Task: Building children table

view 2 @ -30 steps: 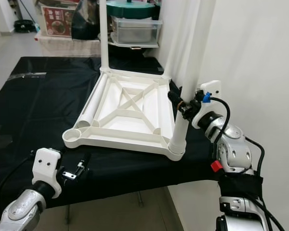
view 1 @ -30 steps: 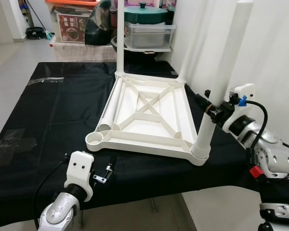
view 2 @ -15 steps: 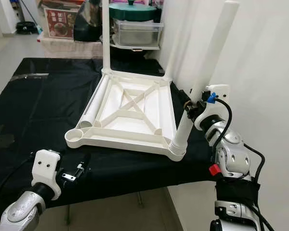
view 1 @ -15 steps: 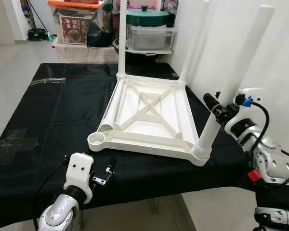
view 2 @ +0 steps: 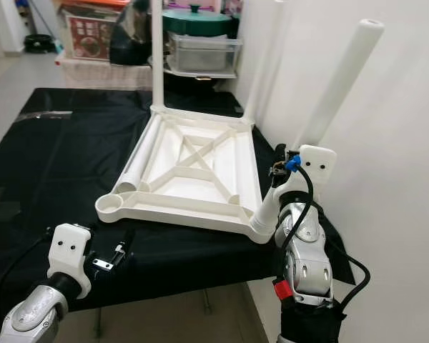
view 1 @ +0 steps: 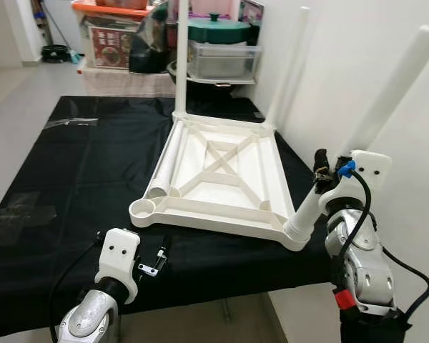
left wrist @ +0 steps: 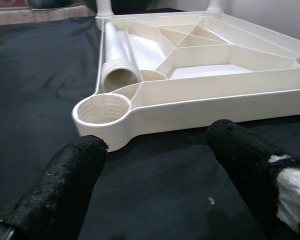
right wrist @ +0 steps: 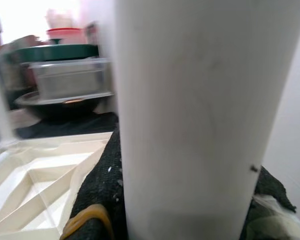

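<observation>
The white plastic table top [view 1: 218, 175] lies upside down on the black cloth [view 1: 71, 164], its ribbed underside facing up, toward the 3 o'clock side of the cloth. 2 legs stand upright in its far corners: one at 11 o'clock [view 1: 180, 57], one at 1 o'clock [view 1: 289, 64]. A 3rd leg [view 1: 164, 161] lies loose inside the frame along its 9 o'clock edge, open threaded end toward the near corner. Just beside that end, the near corner socket [left wrist: 101, 109] at 7 o'clock stands without a leg.

At the near corner at 5 o'clock, a 4th leg [view 2: 329, 107] sits in its socket but leans away from the frame toward 2 o'clock. The right gripper [view 1: 320, 171] is clamped around this leg low on its shaft; the right wrist view has the white tube pressed between the black fingers [right wrist: 97, 200].

The left gripper [view 1: 157, 259] rests low over the cloth near its 6 o'clock edge, fingers [left wrist: 70, 185] spread apart and holding nothing, pointed at the open socket and apart from it.

Beyond the cloth, at 12 o'clock, a green lidded pot [view 1: 216, 28] sits on a clear storage box [view 1: 222, 53].
</observation>
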### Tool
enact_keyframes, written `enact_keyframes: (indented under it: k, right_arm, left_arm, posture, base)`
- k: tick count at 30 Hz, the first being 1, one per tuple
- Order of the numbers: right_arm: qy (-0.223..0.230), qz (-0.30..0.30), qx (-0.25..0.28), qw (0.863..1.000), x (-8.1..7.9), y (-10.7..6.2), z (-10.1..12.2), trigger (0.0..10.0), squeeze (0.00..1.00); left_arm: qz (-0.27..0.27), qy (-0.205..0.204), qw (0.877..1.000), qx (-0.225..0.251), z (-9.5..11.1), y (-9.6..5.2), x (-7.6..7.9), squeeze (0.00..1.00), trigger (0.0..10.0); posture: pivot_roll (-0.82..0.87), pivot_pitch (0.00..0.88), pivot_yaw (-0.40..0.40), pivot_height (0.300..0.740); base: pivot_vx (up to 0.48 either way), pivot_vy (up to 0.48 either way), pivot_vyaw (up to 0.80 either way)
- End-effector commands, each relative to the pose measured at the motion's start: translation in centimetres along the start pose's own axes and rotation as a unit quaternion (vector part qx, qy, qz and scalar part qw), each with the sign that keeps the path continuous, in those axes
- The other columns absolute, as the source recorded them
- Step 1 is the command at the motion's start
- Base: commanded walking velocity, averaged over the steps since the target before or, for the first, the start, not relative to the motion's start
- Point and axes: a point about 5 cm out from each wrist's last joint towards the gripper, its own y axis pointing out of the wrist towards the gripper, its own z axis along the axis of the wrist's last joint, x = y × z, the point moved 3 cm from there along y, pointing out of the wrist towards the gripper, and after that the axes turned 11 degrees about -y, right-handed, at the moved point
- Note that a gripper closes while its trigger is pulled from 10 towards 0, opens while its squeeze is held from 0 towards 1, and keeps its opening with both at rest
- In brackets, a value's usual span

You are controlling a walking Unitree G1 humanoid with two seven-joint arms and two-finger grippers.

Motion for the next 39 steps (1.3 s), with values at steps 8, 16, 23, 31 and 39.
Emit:
enact_keyframes:
  k: [8,16,23,31,39]
  right_arm:
    - [-0.047,-0.033,-0.114,0.992,-0.8,-0.3,-3.6,0.0,0.0]
    - [-0.06,-0.003,-0.144,0.988,-2.5,0.0,-4.2,6.0,0.0]
    - [-0.061,-0.002,-0.121,0.991,-2.6,-0.1,-3.3,10.0,0.0]
    - [-0.057,-0.011,-0.117,0.991,-2.4,-0.1,-2.9,10.0,0.0]
    - [-0.054,-0.019,-0.117,0.991,-2.1,0.1,-2.8,10.0,0.0]
  left_arm:
    - [0.0,0.005,1.0,-0.001,0.0,0.3,0.2,0.0,10.0]
    - [0.004,0.005,1.0,-0.003,-0.2,0.2,0.2,0.0,10.0]
    - [0.002,0.006,1.0,-0.004,-0.3,0.3,0.2,0.0,10.0]
    - [-0.001,0.005,1.0,-0.004,-0.3,0.4,0.4,0.0,10.0]
    - [-0.003,0.005,1.0,-0.004,-0.4,0.5,0.4,0.0,10.0]
  posture:
    - [0.02,0.0,-0.118,0.74]
    - [0.03,0.0,-0.125,0.74]
    - [0.01,0.0,-0.115,0.74]
    - [0.01,0.0,-0.113,0.74]
    - [0.01,0.0,-0.112,0.74]
  base:
    - [0.0,0.0,0.0]
    - [0.0,0.0,0.0]
    - [0.0,0.0,0.0]
    - [0.0,0.0,0.0]
    - [0.0,0.0,0.0]
